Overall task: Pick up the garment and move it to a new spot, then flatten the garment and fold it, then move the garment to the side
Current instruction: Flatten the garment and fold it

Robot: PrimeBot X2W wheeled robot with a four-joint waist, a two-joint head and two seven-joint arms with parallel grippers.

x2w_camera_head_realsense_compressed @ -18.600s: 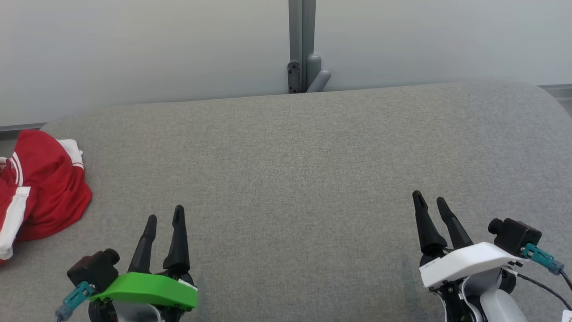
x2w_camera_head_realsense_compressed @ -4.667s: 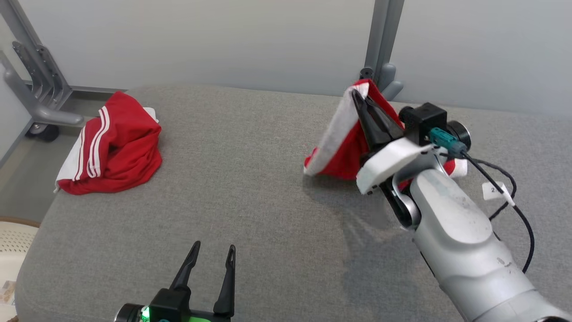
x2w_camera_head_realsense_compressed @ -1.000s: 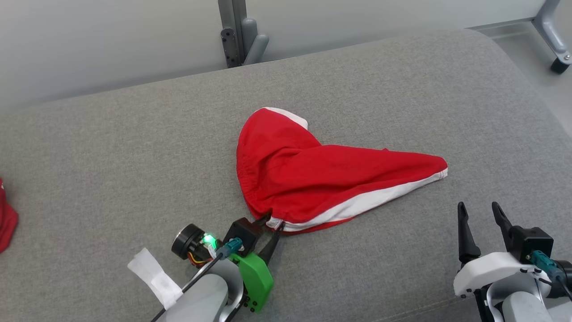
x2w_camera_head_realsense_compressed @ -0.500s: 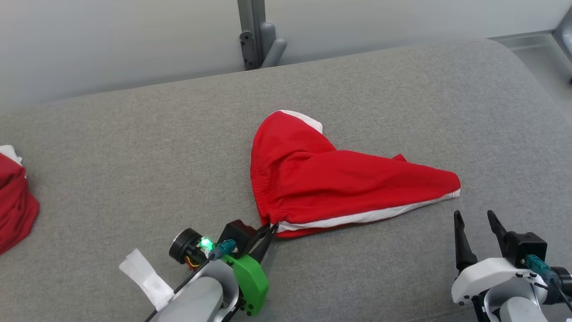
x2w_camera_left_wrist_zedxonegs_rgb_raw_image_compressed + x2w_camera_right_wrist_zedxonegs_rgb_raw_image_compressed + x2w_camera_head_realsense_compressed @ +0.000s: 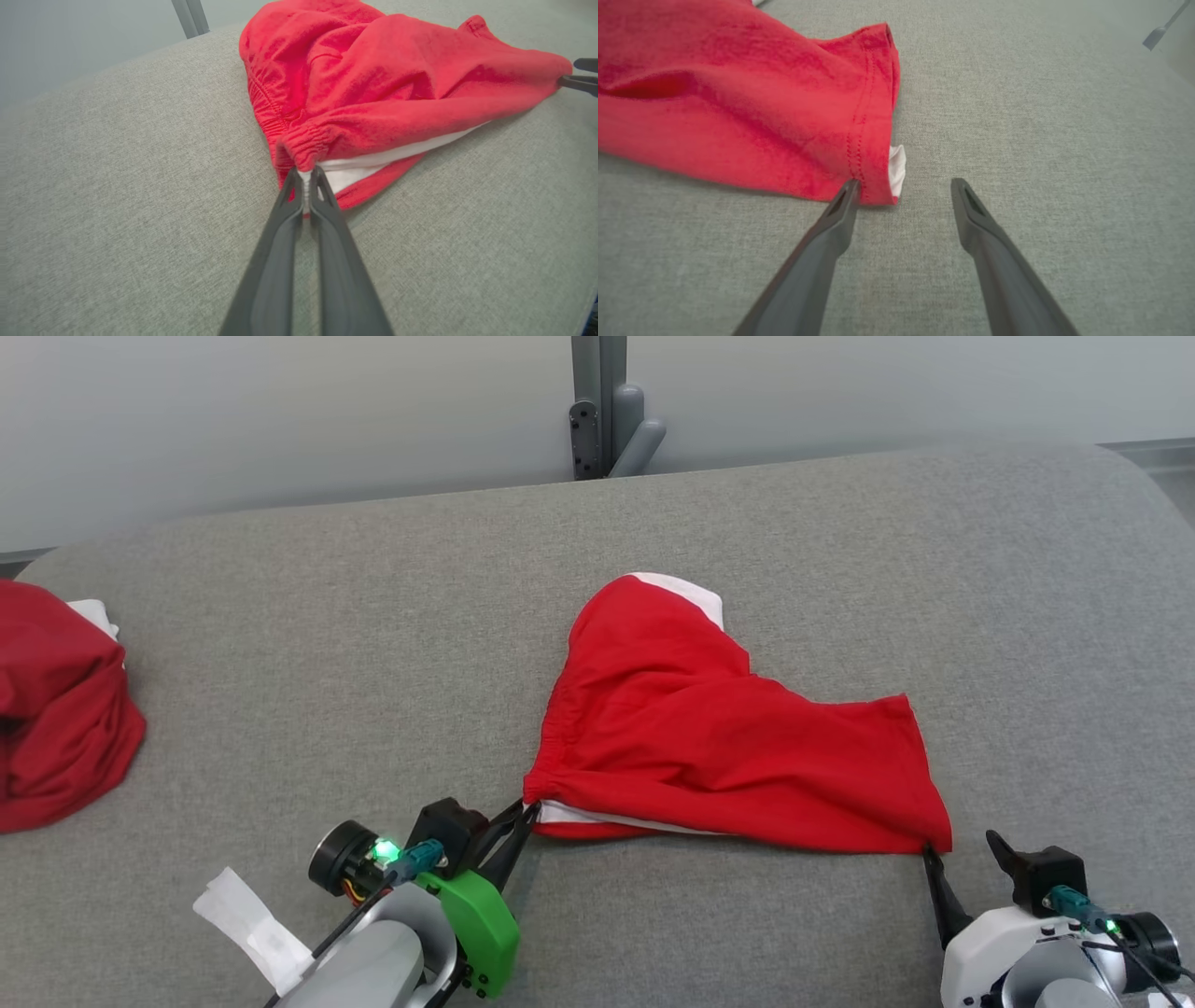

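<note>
Left claw (image 5: pixel 306 173) is clamping a waistband corner of the garment (image 5: pixel 728 747); right claw (image 5: pixel 904 183) is standing wide open, empty, hem corner lying between its fingers (image 5: pixel 831 224).

Head camera high, facing down over gray surface (image 5: pixel 280 644); wrist cameras low, close (all share red garment (image 5: pixel 709 747)).

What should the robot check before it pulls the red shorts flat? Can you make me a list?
1. Left tool shut on the red shorts' waistband corner: ok.
2. Right tool gripping the hem corner: not ok, open, one finger just touching the hem.
3. Hem corner deep enough between its fingers: cannot tell.
4. Shorts lying flat: not ok, bunched.
5. Other red garment apart from the shorts: ok.
</note>
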